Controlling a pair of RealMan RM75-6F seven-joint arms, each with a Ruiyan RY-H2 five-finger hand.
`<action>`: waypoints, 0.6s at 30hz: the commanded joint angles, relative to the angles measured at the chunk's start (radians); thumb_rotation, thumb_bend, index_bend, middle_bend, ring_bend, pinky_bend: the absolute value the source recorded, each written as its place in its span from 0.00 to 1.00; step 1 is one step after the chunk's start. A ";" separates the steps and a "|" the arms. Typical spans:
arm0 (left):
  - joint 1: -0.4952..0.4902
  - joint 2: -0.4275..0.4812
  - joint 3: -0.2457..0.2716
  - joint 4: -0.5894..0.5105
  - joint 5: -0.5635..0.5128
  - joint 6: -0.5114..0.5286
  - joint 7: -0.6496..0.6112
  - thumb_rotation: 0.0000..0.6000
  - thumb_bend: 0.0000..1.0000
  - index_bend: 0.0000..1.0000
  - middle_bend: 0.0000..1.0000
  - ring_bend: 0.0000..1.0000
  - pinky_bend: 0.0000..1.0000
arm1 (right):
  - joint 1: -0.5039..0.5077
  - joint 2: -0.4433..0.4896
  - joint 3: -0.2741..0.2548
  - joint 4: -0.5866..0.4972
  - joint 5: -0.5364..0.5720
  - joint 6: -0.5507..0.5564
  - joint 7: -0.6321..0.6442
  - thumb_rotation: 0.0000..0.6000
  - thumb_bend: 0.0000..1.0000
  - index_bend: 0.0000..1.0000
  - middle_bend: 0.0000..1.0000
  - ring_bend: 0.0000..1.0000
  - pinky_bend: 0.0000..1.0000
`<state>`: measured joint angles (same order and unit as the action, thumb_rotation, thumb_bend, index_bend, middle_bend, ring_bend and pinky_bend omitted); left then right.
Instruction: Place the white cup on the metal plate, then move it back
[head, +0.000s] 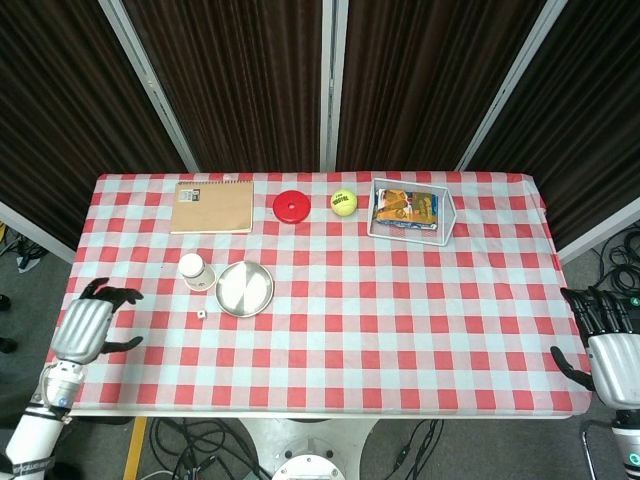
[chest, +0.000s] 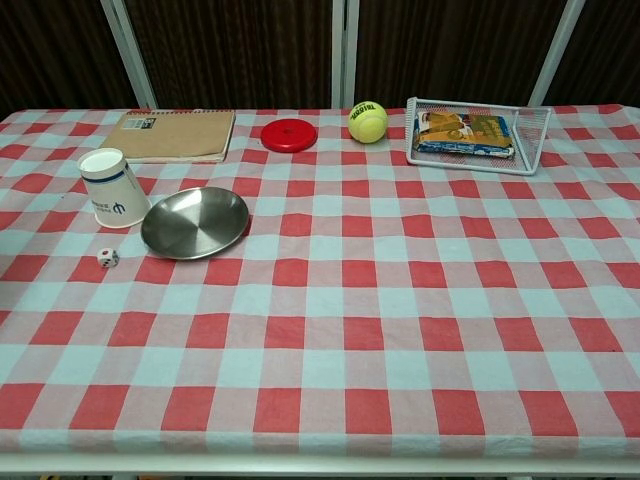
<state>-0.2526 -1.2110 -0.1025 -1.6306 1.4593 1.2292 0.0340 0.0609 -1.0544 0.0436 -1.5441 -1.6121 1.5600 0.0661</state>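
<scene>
The white cup stands on the checked cloth just left of the metal plate, touching or nearly touching its rim. My left hand hovers over the table's left front corner, fingers spread, holding nothing, well short of the cup. Past the table's right front corner my right hand hangs empty with its fingers apart. The chest view shows neither hand.
A small white die lies in front of the cup. Along the back edge sit a brown notebook, a red disc, a yellow tennis ball and a white wire basket holding a packet.
</scene>
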 joint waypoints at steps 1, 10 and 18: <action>-0.112 -0.044 -0.036 0.030 -0.065 -0.165 -0.078 1.00 0.13 0.39 0.63 0.59 0.56 | 0.002 0.003 0.001 -0.007 -0.001 -0.002 -0.005 1.00 0.22 0.00 0.14 0.00 0.06; -0.224 -0.158 -0.032 0.125 -0.129 -0.334 -0.122 1.00 0.17 0.43 0.79 0.76 0.86 | 0.007 0.011 0.002 -0.020 0.007 -0.013 -0.016 1.00 0.22 0.00 0.15 0.00 0.06; -0.257 -0.254 -0.024 0.239 -0.188 -0.379 -0.134 1.00 0.27 0.44 0.87 0.87 0.87 | 0.011 0.005 0.000 -0.021 0.016 -0.029 -0.015 1.00 0.22 0.00 0.16 0.00 0.06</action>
<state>-0.5004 -1.4461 -0.1296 -1.4140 1.2857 0.8626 -0.0981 0.0719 -1.0486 0.0441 -1.5652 -1.5962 1.5317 0.0505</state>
